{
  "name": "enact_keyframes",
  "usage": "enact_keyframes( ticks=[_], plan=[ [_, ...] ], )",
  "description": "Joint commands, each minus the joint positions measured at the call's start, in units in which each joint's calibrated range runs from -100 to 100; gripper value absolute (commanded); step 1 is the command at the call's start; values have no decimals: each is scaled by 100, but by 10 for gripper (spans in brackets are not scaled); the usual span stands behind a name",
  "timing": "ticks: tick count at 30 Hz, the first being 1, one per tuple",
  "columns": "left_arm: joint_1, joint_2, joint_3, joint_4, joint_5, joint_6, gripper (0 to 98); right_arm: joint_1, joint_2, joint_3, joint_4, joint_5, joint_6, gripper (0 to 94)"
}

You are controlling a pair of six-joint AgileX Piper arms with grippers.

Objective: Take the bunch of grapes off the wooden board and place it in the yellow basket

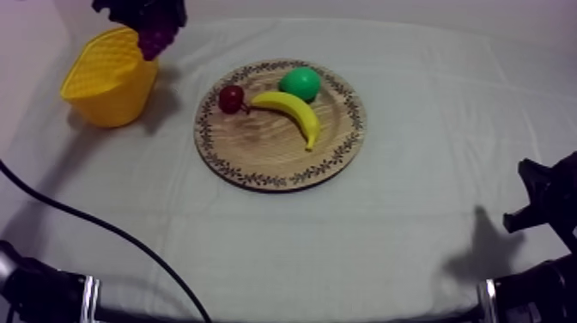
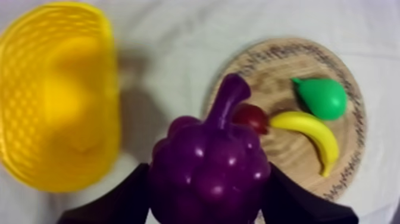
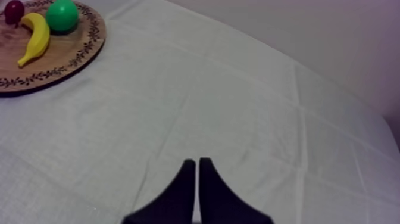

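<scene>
My left gripper (image 1: 154, 26) hangs at the back left, shut on the purple bunch of grapes (image 1: 157, 36), just above the right rim of the yellow basket (image 1: 110, 77). Seen from the left wrist, the grapes (image 2: 208, 167) sit between my black fingers (image 2: 122, 199), in the air between the basket (image 2: 56, 95) and the wooden board (image 2: 286, 113). The board (image 1: 279, 146) holds a banana (image 1: 292, 112), a green pear (image 1: 300, 82) and a small red fruit (image 1: 230, 99). My right gripper (image 3: 197, 173) is shut on nothing over bare cloth, low at the right (image 1: 537, 202).
In the right wrist view, the board (image 3: 53, 59) lies far off with the banana (image 3: 36, 37), pear (image 3: 62, 15) and red fruit (image 3: 14, 11) on it. Grey-white cloth stretches between the board and the right arm.
</scene>
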Motion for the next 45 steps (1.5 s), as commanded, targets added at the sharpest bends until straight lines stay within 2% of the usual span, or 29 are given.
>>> enact_keyframes(
  ticks=[1,8,15,36,39,45],
  plan=[
    [-354,93,-146,-4,7,-108,558,-1,0,0,-1,-1,-1,3],
    [-893,475,-515,-82,29,-299,561,-1,0,0,-1,-1,-1,3],
    [-1229,719,-720,-127,35,-390,564,-1,0,0,-1,-1,-1,3],
    [-1398,2068,-1008,-94,-55,-300,609,-1,0,0,-1,-1,-1,3],
    [-1430,2288,-1040,-78,-85,-287,663,-1,0,0,-1,-1,-1,3],
    [-1493,2526,-1104,-16,-131,-280,890,-1,0,0,-1,-1,-1,3]
  ],
)
